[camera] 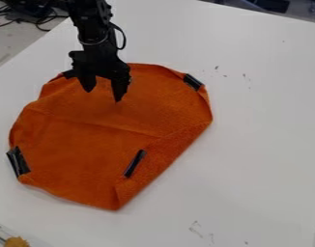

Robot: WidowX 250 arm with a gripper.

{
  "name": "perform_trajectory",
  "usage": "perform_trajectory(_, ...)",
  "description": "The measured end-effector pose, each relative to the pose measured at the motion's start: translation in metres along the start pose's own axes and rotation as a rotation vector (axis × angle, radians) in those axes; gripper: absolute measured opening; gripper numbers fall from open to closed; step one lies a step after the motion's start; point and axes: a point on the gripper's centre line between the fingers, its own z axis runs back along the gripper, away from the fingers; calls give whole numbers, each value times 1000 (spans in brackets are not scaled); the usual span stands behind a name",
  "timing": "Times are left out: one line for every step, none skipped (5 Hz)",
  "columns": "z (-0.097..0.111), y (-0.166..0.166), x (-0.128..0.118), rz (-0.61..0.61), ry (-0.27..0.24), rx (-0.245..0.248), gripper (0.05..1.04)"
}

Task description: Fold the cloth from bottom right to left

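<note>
One cloth (89,144) — four black strips (135,163) — one gripper (103,96)

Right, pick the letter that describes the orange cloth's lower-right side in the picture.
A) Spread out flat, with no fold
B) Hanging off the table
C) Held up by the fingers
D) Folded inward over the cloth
D: a flap lies turned in along the lower right of the orange cloth, leaving a straight slanted edge, with a black strip by the flap's inner side.

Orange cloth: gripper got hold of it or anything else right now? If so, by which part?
Nothing held. The gripper is open above the upper part of the orange cloth, with no fabric pinched between its spread fingers.
</note>
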Motion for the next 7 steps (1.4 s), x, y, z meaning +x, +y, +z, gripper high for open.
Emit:
perform_trajectory(-11, -2, -7, 13, 34, -8, 999)
perform_trajectory(-6, -32, -27, 78, 45, 20, 999)
perform_trajectory(10, -53, -36, 98, 26, 40, 999)
perform_trajectory(25, -83, -51, 111, 22, 21, 999)
perform_trajectory(17, -98, -80, 191, 45, -14, 999)
perform_trajectory(8, -108, -93, 227, 39, -77, 999)
perform_trajectory(6, -108, -95, 243, 28, -83, 999)
